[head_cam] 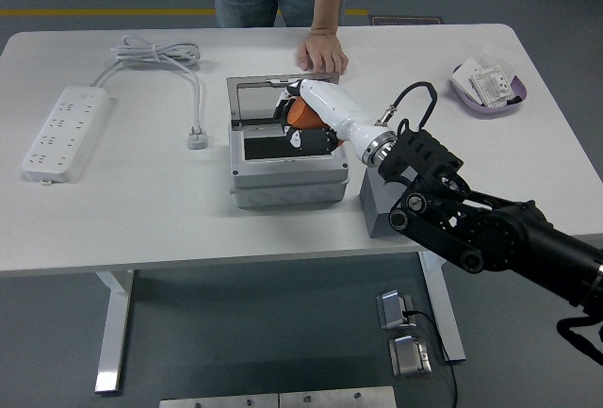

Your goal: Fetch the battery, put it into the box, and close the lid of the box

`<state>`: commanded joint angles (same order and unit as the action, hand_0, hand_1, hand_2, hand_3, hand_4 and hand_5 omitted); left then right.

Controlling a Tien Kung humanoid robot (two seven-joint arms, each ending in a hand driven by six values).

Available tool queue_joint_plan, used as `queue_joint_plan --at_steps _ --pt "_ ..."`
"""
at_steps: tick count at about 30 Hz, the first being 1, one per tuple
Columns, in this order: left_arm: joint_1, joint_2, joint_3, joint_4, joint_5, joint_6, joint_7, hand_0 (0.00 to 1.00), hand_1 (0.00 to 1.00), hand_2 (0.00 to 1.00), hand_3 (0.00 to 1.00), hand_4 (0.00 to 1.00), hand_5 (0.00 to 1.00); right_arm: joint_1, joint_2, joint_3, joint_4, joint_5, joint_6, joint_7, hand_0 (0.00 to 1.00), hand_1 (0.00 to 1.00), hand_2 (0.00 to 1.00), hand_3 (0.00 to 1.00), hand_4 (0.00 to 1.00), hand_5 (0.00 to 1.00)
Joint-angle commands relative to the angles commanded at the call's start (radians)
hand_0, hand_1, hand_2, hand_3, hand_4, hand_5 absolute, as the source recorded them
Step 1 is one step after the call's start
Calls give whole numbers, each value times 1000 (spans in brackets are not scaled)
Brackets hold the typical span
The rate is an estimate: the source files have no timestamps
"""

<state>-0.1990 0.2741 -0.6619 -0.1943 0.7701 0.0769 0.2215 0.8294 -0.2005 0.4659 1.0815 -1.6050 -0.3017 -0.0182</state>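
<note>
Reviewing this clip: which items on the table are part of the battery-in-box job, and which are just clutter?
Part of the job:
orange battery in the right hand
grey box with its open lid
grey foam holder

Lying about:
power strip and its cable
purple tray of packets

battery (300,113) orange | box (285,171) grey | right hand (303,118) white, black joints | block (382,210) dark grey | table (122,210) white | tray (471,99) purple
</note>
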Motion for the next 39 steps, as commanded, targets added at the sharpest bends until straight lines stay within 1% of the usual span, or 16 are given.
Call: queue_joint_plan --at_steps 7,11,14,19,20,25,26,31,32,37,38,39 --pt "-10 -2 -1 0 10 -2 0 641 693 617 606 662 104 61 34 -98 -106 46 -7 28 178 300 498 456 2 2" --pt "-14 -3 1 0 12 -3 -1 641 693 617 606 662 104 78 48 -131 -151 86 -10 52 178 300 498 456 2 2" --pt "-17 -3 0 0 16 -3 0 641 692 617 605 663 105 89 59 -149 -189 135 -1 76 184 303 498 457 2 2" --pt "-21 -7 0 1 22 -4 0 641 692 617 605 663 105 105 80 -164 -228 184 11 100 184 303 498 457 2 2" --pt "-22 -8 2 1 21 -5 -1 641 692 617 605 662 104 108 85 -168 -235 191 13 102 204 311 501 472 2 2" --pt "-26 -11 11 1 18 -6 -3 641 692 617 605 662 104 116 102 -191 -251 209 16 107 204 311 501 472 2 2" --pt "-26 -12 11 1 19 -6 -3 641 692 614 604 661 108 116 104 -194 -252 211 15 108 362 499 599 676 486 194" --pt "-25 -9 4 0 30 -7 0 641 692 613 602 656 105 116 116 -198 -254 219 13 108 362 499 599 676 486 194" --pt "-25 -9 3 0 32 -7 0 641 692 613 602 656 105 115 117 -198 -255 219 12 108 521 577 661 789 801 515" --pt "-25 -9 2 0 35 -6 0 641 692 613 602 656 105 107 120 -201 -257 235 5 109 521 577 661 789 801 515" --pt "-25 -9 2 0 35 -6 0 641 692 610 596 648 103 105 120 -202 -258 238 4 110 572 596 667 810 878 606" --pt "-24 -9 2 0 35 -6 0 641 692 610 596 648 103 102 119 -202 -257 244 1 112 572 596 667 810 878 606"
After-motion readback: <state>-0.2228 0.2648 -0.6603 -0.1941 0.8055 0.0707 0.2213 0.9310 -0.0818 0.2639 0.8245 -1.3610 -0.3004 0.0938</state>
